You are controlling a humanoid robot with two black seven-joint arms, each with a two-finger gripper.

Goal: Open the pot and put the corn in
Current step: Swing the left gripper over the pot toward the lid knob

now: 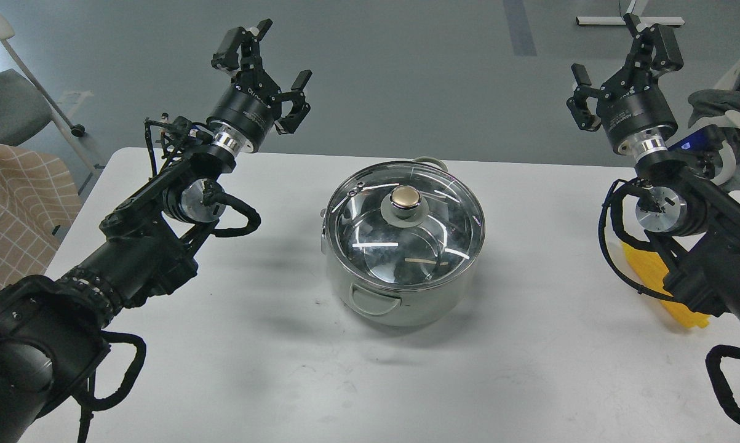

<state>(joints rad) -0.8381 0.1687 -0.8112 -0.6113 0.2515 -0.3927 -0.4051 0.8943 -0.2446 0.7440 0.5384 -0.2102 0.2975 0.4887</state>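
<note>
Step in hand, as judged: none started; lid removal is first. The pot (400,295) is seated mid-surface (271,369), with the glass lid (406,231) on it and the gold knob (406,198) at lid centre. Nothing is seen inside beyond reflections.

The left hand (270,58) is held raised at the left, fingers spread, nothing gripped. The right hand (619,67) is held raised at the far right, fingers likewise spread and empty. Both are well apart from the pot, one on each side.

The corn (659,277) is laid on the surface at the right edge, partly hidden under the right arm; only a yellow stretch is seen, so its exact lie cannot be told. It is well apart from the pot and below and behind the right hand.

Next move, as judged: one hand is to be brought down over the knob, fingers straddling it, then pressed together and lifted straight. The knob is small and looks smooth, so slip is to be expected if it is pinched off-centre. A free spot on the surface is needed for the lid. The corn is best taken by the right hand, though the arm must first be drawn back off it.
</note>
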